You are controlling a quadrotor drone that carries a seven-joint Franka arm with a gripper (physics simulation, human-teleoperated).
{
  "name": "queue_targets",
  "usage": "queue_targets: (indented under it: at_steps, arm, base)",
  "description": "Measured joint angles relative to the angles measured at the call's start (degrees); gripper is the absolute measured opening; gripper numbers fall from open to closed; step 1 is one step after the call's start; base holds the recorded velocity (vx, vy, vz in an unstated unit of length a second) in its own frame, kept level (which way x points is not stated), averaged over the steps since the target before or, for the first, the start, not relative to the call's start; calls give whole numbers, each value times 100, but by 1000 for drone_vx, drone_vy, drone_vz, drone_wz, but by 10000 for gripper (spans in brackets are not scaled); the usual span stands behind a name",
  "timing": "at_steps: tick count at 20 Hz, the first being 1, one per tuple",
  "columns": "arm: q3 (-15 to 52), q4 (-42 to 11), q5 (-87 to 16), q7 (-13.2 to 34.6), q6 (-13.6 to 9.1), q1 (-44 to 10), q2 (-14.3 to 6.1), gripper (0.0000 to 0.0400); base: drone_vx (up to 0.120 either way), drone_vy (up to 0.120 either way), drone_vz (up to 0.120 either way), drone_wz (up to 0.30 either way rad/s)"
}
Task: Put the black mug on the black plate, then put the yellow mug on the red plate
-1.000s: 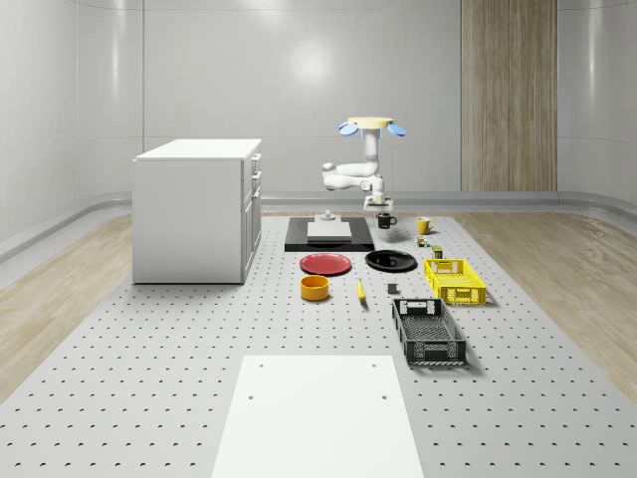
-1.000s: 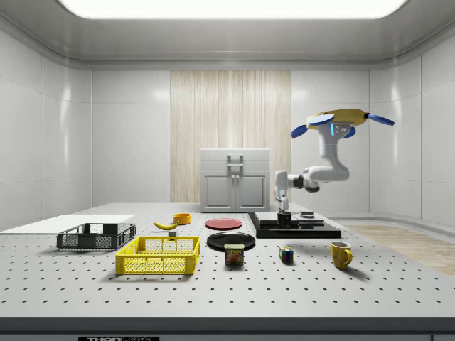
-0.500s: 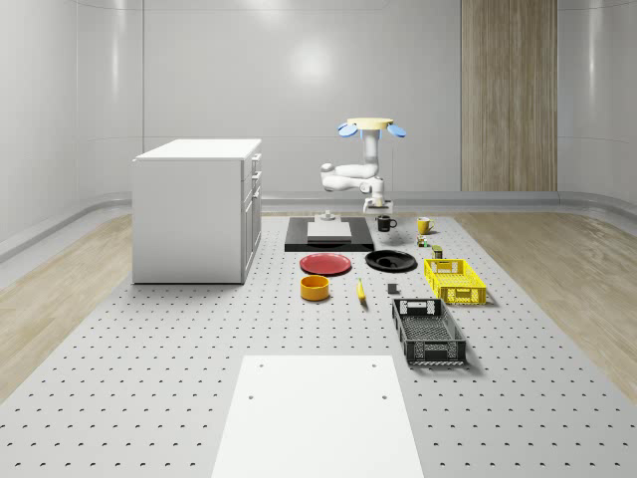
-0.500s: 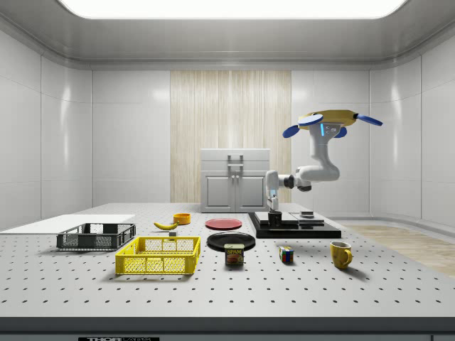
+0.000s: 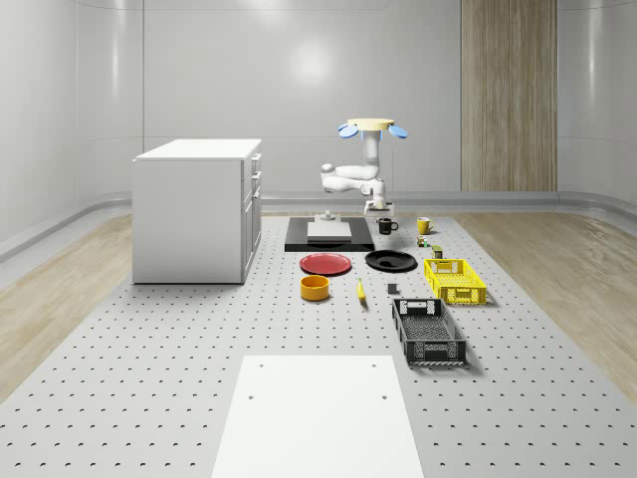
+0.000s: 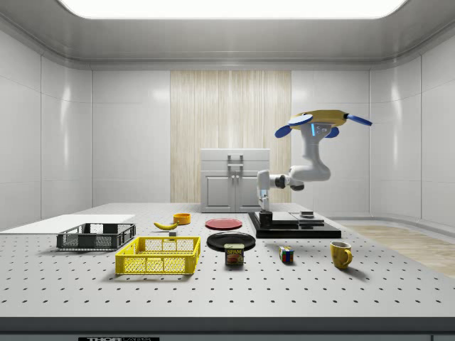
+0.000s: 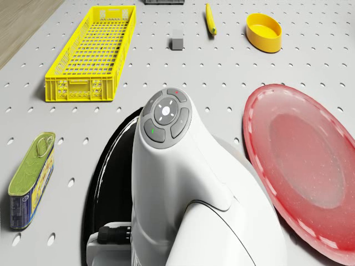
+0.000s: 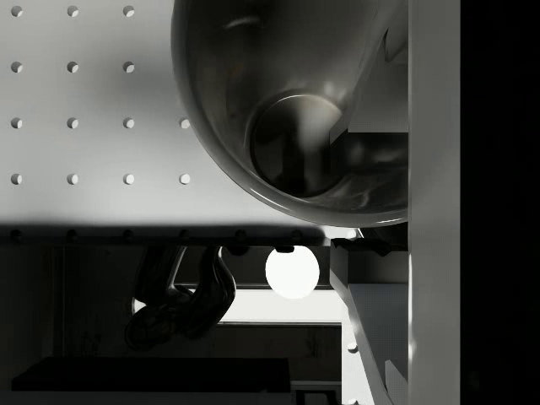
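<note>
Drone (image 5: 371, 125) hovers above the desk's (image 5: 199, 398) far end, arm bent downward. Its gripper (image 5: 383, 211) clasps the black mug (image 5: 385, 226), which hangs directly beneath it, lifted just beyond the black plate (image 5: 391, 261); yellow mug (image 5: 423, 225) stands nearby, red plate (image 5: 325, 264) beside the black one

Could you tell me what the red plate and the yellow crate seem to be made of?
The red plate looks like glossy, slightly translucent plastic or glass: its rim shows pale highlights and its centre looks see-through. The yellow crate looks like matte moulded plastic, given its even colour and fine lattice walls.
</note>
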Motion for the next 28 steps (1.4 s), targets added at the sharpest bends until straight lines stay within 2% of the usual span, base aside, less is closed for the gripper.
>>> queue_targets:
  at_steps: [9, 14, 28]
  arm:
    - [10, 4, 37, 16, 83, -20, -89, 110]
    - [14, 6, 56, 24, 124, -30, -134, 110]
    - [25, 10, 101, 43, 226, -54, -243, 110]
  base:
    - [120, 0, 0, 0]
    - [120, 0, -120, 0]
    - [120, 0, 0, 0]
